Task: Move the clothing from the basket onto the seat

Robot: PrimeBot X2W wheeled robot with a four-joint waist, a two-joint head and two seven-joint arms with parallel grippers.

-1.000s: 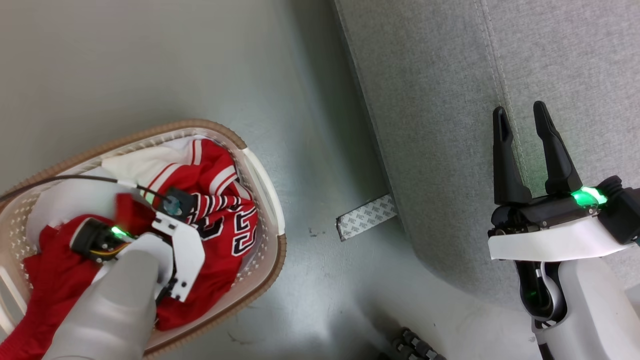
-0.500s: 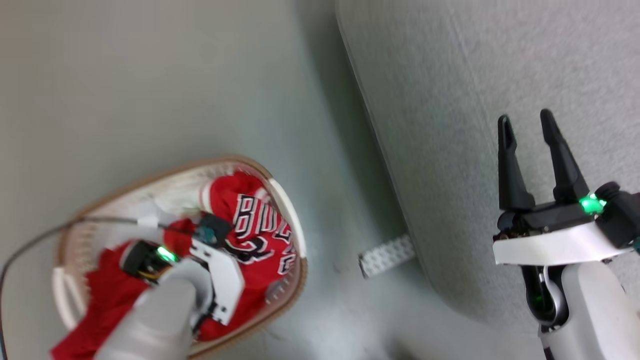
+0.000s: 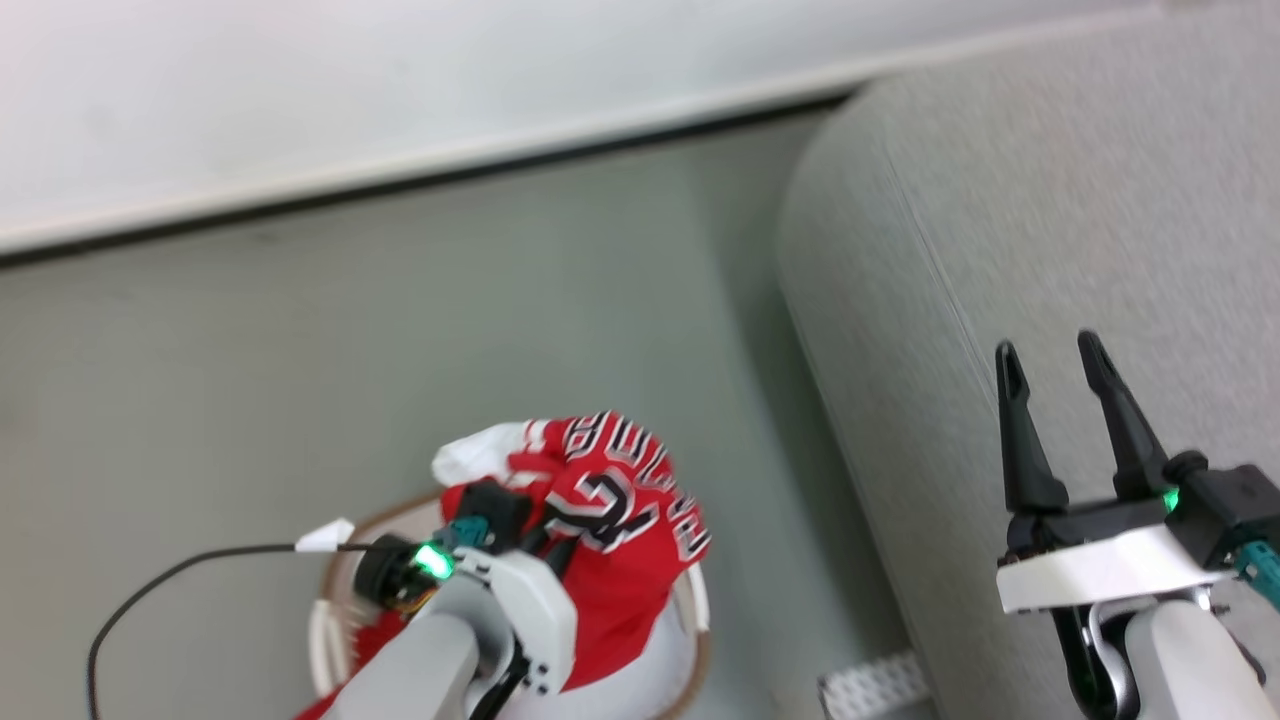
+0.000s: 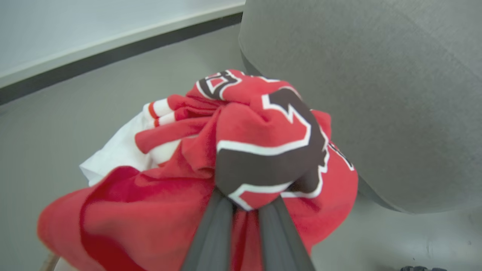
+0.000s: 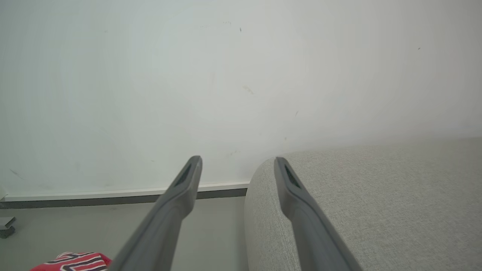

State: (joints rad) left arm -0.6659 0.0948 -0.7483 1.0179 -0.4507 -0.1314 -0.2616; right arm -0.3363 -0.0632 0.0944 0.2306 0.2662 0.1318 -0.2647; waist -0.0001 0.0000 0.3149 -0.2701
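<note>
One large light grey upholstered seat (image 3: 1050, 250) takes up the right side, its rounded corner near the cream laundry basket (image 3: 322, 640) on the floor (image 3: 400, 330). A red jersey (image 3: 620, 520) with black-and-white lettering hangs bunched above the basket, pinched tight by the left gripper (image 4: 244, 205). The right gripper (image 3: 1048, 346) hovers over the seat, fingers spread, holding nothing.

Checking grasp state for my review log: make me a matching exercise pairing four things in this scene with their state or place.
1 left gripper
2 right gripper
3 clothing
4 basket

A on the floor beside the seat
B open and empty
C bunched, raised above the basket
D shut on the clothing

Pairs: 1-D, 2-B, 3-C, 4-A
</note>
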